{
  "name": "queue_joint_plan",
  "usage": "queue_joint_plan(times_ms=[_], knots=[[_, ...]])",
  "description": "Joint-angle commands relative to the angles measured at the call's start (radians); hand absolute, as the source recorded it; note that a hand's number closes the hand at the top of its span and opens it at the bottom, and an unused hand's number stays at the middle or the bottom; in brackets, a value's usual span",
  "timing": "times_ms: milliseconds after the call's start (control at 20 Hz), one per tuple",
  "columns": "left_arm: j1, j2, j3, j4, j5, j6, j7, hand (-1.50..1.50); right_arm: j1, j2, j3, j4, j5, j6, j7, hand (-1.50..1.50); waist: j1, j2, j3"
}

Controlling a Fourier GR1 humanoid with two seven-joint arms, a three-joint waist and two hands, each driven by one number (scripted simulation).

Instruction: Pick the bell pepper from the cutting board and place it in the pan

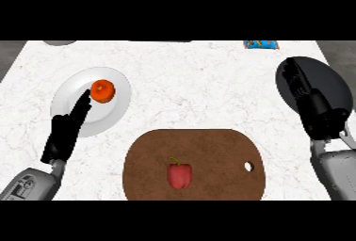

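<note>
Red bell pepper [179, 175] is seen untouched on the wooden cutting board [208, 146]; nothing is held by the open left hand [66, 132] or right hand [316, 106], and the dark pan [335, 82] awaits.

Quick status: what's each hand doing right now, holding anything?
Left hand: open, fingers straight, holding nothing, over the white plate.
Right hand: open, holding nothing, over the dark pan.

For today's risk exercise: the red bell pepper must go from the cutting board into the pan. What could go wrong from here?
1. The right robot hand hangs over the dark pan and could block the placing spot.
2. The left robot hand rests across the white plate by an orange item; it might nudge these.
</note>
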Motion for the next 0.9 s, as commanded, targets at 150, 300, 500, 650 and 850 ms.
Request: queue_joint_plan(times_ms=[150,300,500,650,850], knots=[[-0.044,-0.039,0.092,-0.059,0.085,0.003,-0.014,0.00,-0.150,0.134,0.210,-0.182,0.033,0.056,0.070,1.50,0.049,-0.024,0.037],[-0.021,-0.083,0.117,-0.081,0.150,-0.006,-0.016,0.00,-0.198,0.004,0.290,-0.186,0.250,0.033,0.167,1.50,0.031,-0.033,0.032],[0.027,-0.059,0.157,-0.103,0.161,-0.002,-0.025,0.00,0.030,-0.046,0.378,-0.444,0.420,-0.058,0.059,1.50,-0.024,-0.036,0.039],[0.024,-0.041,0.190,-0.131,0.186,-0.032,-0.009,0.00,0.135,-0.118,0.394,-0.539,0.523,-0.069,0.169,-1.50,-0.012,-0.026,0.040],[0.032,-0.033,0.208,-0.160,0.180,-0.028,0.008,0.00,0.190,-0.249,0.381,-0.677,0.592,0.022,0.210,-1.50,-0.003,-0.022,0.040]])
